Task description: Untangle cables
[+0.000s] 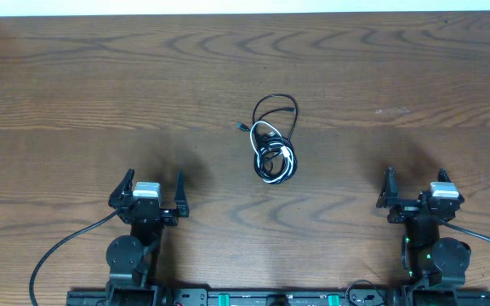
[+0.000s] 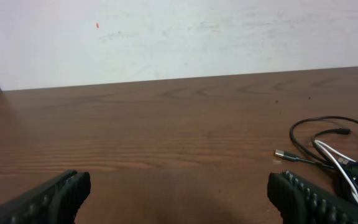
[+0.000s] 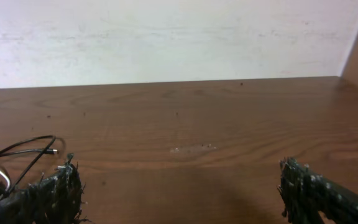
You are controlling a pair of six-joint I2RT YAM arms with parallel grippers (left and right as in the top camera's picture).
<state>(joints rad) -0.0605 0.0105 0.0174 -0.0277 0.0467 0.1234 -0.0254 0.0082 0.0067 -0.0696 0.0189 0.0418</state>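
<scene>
The cables [image 1: 272,143] lie in one small tangle at the middle of the wooden table: thin black loops wound together with a white cord, a small plug end [image 1: 242,127] poking out to the left. In the left wrist view the cables [image 2: 337,158] sit at the far right; in the right wrist view the cables [image 3: 11,158] show at the far left, partly behind a finger. My left gripper [image 1: 150,195] rests near the front left, open and empty. My right gripper [image 1: 417,189] rests near the front right, also open and empty. Both are well short of the tangle.
The brown wooden table [image 1: 100,93] runs back to a white wall [image 2: 166,37]. Thick black arm wires [image 1: 62,246] trail beside the bases along the front edge.
</scene>
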